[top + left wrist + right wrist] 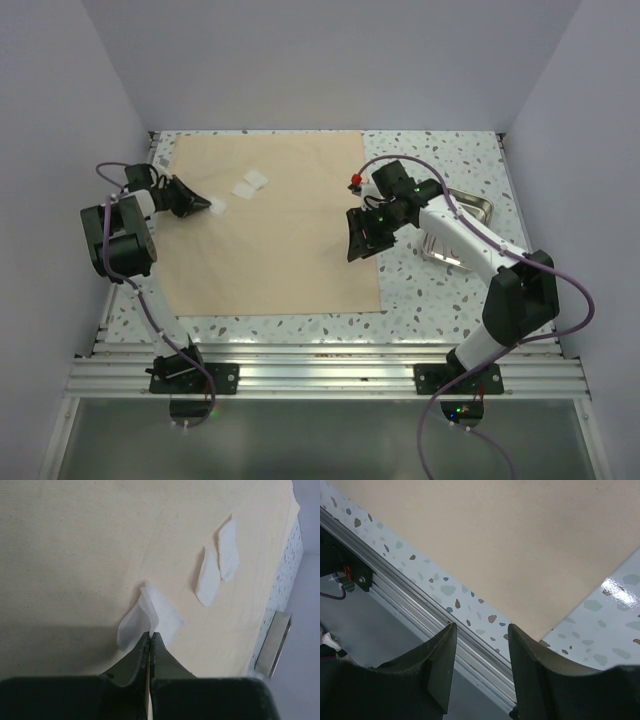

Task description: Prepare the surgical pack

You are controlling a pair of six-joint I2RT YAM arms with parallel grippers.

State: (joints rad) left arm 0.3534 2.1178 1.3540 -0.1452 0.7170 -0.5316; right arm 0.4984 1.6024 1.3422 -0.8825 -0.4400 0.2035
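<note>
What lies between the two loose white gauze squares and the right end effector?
Only a bare stretch of the tan paper-like square sheet, as the top external view shows.

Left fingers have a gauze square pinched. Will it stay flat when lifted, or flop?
Probably flops: the gauze curls at the left fingers. It looks thin and light, so quick moves may make it flutter. The pinch is at one edge, so it might slip.
</note>
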